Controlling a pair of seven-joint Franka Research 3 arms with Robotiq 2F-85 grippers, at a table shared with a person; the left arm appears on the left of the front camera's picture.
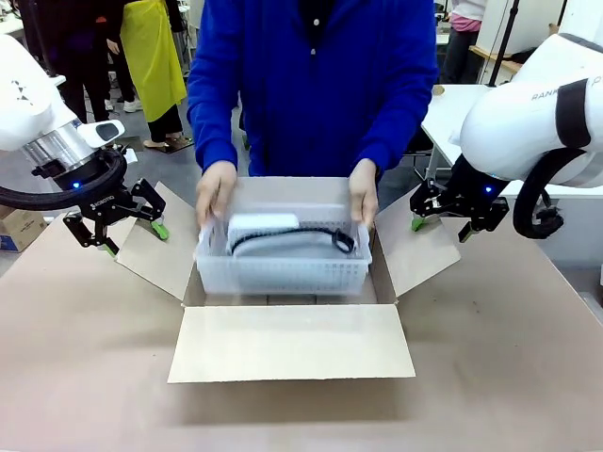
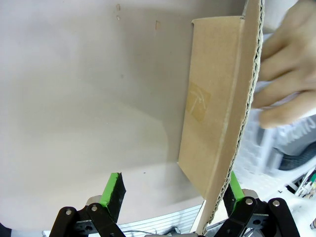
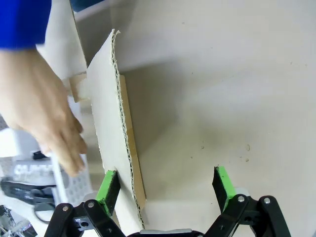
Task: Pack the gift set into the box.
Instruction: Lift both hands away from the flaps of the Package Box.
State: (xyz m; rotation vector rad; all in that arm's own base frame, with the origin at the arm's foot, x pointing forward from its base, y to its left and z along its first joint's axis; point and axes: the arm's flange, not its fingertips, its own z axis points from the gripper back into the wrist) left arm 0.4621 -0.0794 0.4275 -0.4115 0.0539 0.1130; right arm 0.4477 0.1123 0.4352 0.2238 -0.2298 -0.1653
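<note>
The box (image 1: 292, 344) lies open on the table with its flaps spread. A person's hands (image 1: 215, 188) hold a white plastic basket (image 1: 283, 270) in the box's opening. In the basket lies the gift set (image 1: 283, 237), grey-blue with a dark band. My left gripper (image 1: 135, 238) is open at the left flap (image 1: 155, 252). In the left wrist view that flap (image 2: 212, 123) stands between the fingers of my left gripper (image 2: 175, 191), close to the right one. My right gripper (image 1: 439, 229) is open at the right flap (image 1: 419, 252). The right wrist view shows this flap (image 3: 111, 123) just inside the left finger of my right gripper (image 3: 166, 185).
The person in a blue top stands at the far side, close behind the box. A small carton (image 1: 19, 229) sits at the far left edge. The brown tabletop (image 1: 85, 377) spreads around the box.
</note>
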